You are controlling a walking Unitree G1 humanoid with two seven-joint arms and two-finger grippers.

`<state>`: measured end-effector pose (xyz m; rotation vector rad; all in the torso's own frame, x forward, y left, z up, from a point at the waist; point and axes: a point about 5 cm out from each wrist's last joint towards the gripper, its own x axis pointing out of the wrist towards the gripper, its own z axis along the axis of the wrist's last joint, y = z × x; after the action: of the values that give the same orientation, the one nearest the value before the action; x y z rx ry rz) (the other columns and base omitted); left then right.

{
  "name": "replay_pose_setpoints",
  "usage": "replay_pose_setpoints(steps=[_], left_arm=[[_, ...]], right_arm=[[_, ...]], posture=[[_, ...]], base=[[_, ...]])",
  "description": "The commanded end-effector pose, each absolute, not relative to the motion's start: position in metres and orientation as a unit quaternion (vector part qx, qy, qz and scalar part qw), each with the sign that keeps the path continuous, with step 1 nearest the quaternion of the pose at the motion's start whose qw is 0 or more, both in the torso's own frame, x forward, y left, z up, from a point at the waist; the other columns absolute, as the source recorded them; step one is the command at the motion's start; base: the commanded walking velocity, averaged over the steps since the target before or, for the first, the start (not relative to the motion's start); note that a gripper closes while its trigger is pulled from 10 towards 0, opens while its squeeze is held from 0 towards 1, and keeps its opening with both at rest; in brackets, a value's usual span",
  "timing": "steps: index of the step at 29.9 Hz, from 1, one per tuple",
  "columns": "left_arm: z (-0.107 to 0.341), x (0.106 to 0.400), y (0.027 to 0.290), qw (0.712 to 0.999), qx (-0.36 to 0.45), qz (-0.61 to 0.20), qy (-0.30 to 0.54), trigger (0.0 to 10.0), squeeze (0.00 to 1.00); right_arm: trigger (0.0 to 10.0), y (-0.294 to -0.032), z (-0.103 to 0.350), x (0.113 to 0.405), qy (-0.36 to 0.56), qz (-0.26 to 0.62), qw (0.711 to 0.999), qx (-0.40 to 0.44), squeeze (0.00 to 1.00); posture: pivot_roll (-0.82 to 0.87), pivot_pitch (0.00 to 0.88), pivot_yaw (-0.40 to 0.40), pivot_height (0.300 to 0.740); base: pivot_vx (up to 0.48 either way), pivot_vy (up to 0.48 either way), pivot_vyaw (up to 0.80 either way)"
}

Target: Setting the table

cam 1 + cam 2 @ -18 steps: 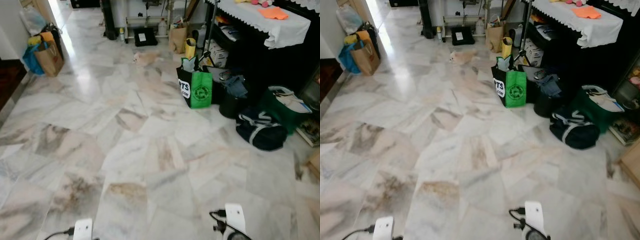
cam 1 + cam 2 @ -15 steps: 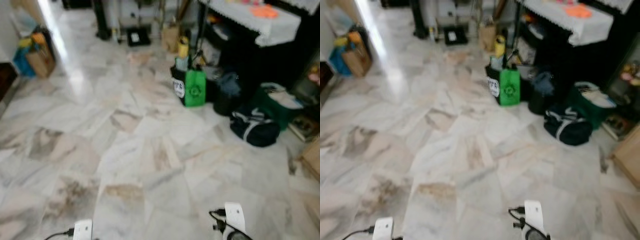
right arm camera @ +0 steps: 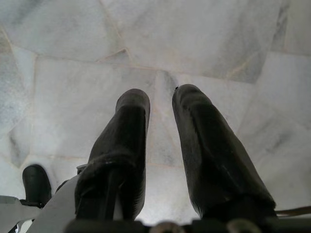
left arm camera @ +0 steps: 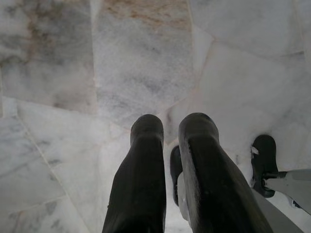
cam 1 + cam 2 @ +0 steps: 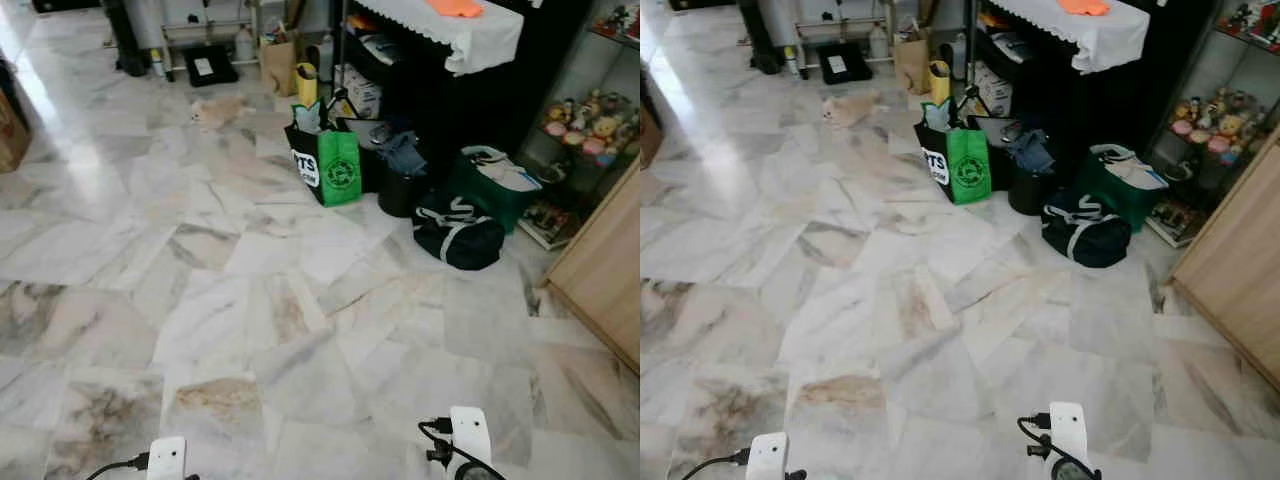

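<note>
Legible text: white panel of the green bag's black side reads "TS", with smaller letters beneath, unreadable. Green bag carries a round dark emblem, wording illegible. It lies well ahead of the grippers.

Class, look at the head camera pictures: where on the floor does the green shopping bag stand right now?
The green shopping bag stands on the marble floor ahead, about at the centre, beside the black shelving unit, with the dark duffel bag nearer the robot, to its right.
</note>
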<state>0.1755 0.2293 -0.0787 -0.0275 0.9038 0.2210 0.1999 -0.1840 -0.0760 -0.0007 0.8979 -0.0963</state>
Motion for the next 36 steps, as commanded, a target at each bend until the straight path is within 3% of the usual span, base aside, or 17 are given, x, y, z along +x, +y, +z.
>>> replay_pose_setpoints(steps=[1, 10, 27, 36], left_arm=[[-0.074, 0.176, 0.247, 0.892, -0.004, 0.108, 0.439, 10.0, 0.0], [-0.075, 0.176, 0.247, 0.89, 0.008, 0.094, 0.446, 10.0, 0.0], [-0.071, 0.185, 0.245, 0.895, 0.011, 0.089, 0.437, 10.0, 0.0], [-0.07, 0.186, 0.243, 0.896, 0.022, 0.076, 0.438, 10.0, 0.0]], right_arm=[[10.0, -0.217, -0.074, 0.194, 0.451, -0.039, 0.89, 0.053, 0.0], [10.0, -0.225, -0.073, 0.193, 0.442, -0.097, 0.887, 0.095, 0.0], [10.0, -0.222, -0.07, 0.2, 0.436, -0.104, 0.887, 0.108, 0.0], [10.0, -0.197, -0.082, 0.185, 0.447, -0.093, 0.882, 0.117, 0.0]], posture=[[-0.01, 0.0, 0.017, 0.74], [-0.02, 0.0, 0.031, 0.74], [-0.03, 0.0, 0.042, 0.74], [-0.02, 0.0, 0.043, 0.74]], base=[[0.0, -0.48, -0.74], [0.0, -0.107, -0.74], [0.0, 0.0, -0.74], [0.0, 0.0, -0.74]])
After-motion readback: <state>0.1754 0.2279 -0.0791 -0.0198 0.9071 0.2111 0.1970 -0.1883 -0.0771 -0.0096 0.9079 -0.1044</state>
